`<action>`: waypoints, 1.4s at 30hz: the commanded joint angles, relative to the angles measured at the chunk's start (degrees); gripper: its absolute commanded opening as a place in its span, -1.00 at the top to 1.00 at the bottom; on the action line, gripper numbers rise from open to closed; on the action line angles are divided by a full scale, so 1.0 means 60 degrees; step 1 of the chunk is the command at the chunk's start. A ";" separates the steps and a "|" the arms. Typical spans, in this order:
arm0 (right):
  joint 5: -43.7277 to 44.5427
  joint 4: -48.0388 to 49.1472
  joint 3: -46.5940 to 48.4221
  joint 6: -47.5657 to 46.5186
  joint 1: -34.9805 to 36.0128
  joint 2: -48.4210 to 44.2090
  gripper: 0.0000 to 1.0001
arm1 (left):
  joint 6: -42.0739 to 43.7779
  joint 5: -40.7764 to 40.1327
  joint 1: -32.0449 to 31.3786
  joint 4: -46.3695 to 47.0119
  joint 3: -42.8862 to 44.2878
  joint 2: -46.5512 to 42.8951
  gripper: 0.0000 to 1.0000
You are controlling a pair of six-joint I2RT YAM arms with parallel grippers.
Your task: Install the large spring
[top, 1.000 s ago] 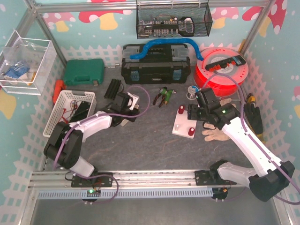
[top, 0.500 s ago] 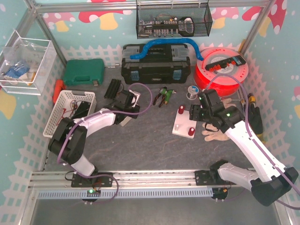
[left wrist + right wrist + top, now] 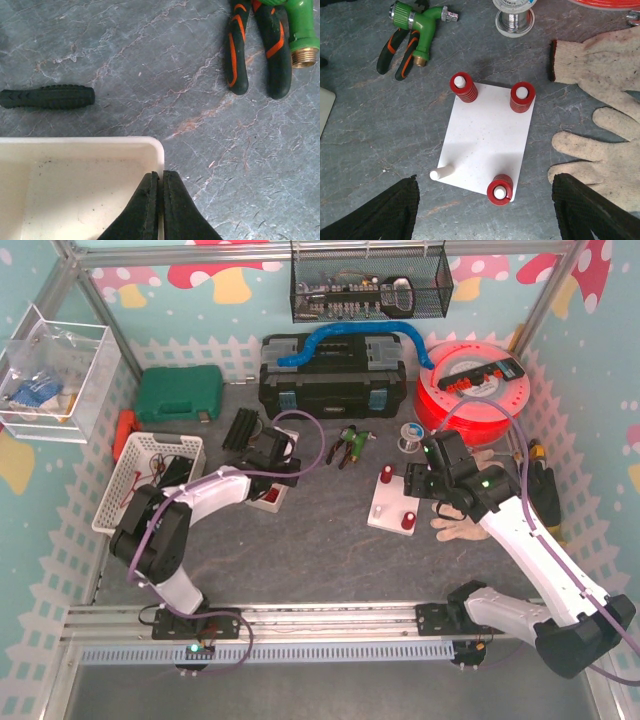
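Top external view: the left hand is closed, seemingly pinching the rim of the white tray; a red piece, probably the large spring, lies in that tray beside it. Further right, the board shows one bare peg under the wide-open, empty right hand

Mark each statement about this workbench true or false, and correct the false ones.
1. Three red springs sit on the white board; one peg is bare. True.
2. The left gripper has its fingers spread wide. False: they are pressed together over the white tray corner.
3. A white work glove lies beside the board. True.
4. The hose nozzle is blue. False: it is green.
5. The right gripper holds a spring. False: it is open and empty.
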 commanded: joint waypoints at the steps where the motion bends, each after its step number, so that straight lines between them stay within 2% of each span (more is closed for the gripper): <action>1: 0.0144 -0.0224 0.0200 0.0096 -0.0040 0.0053 -0.47 | -0.0008 -0.0253 0.0010 -0.0212 0.0230 0.0233 0.77; 5: 0.0146 -0.0220 0.0241 0.0112 -0.0049 0.0104 -0.47 | 0.0095 -0.0290 0.0087 -0.0371 0.0373 0.0099 0.28; 9: 0.0167 -0.0210 0.0245 0.0183 -0.0041 0.0113 -0.47 | 0.0160 0.0119 0.0257 -0.0900 0.0597 -0.0552 0.09; 13: 0.0146 -0.0210 0.0202 0.0278 -0.0040 0.0119 -0.47 | 0.0204 0.0681 0.0723 -0.1829 0.0577 -0.1439 0.09; 18: 0.0108 -0.0195 0.0199 0.0328 -0.0044 0.0127 -0.47 | 0.0616 0.1806 0.1564 -0.2812 0.0284 -0.2118 0.18; 25: 0.0025 -0.0195 0.0316 0.0210 -0.0040 0.0157 -0.47 | 0.1412 0.3539 0.2598 -0.4523 0.0768 -0.1317 0.16; 32: 0.0066 -0.0238 0.0460 0.0011 -0.0041 0.0154 -0.47 | 0.1933 0.4671 0.2711 -0.4626 0.0940 -0.0564 0.13; 42: 0.0204 -0.0303 0.0339 0.0019 -0.0040 -0.0049 -0.47 | 0.2210 0.4089 0.2682 -0.4572 0.1092 0.0141 0.11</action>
